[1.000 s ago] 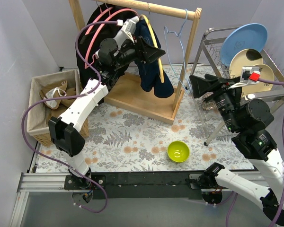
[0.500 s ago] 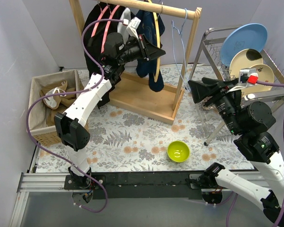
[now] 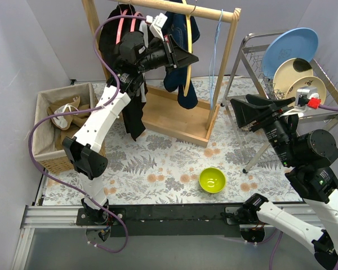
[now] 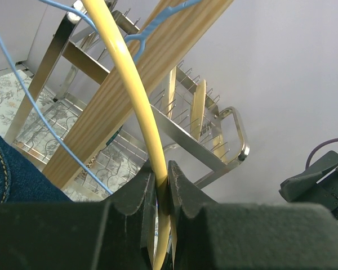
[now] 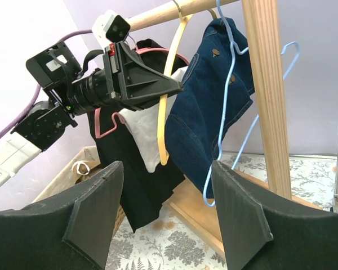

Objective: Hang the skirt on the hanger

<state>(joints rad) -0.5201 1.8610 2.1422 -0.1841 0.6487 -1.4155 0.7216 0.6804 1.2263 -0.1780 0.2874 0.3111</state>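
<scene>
L gripper (image 4: 162, 181): pinched tight on arm of thin yellow hanger (image 4: 136, 90), up by wooden rail (image 3: 180, 8).
R gripper (image 5: 166, 185): jaws spread wide, nothing in them, well apart from rail, facing it.
Skirt: denim skirt (image 5: 211, 95) hangs under rail, just beside yellow hanger, w/ blue wire hanger (image 5: 207, 181) across it. We can't tell which one bears it.
Step (our guess): taking hold of yellow hanger to shift it along rail.
Doing it well: we'd grip firm, slide hanger gently along rail w/o twist so hook stays over rail, and check skirt hangs free b4 release. Then open slowly and back out along hanger's plane, so denim doesn't snag.
</scene>
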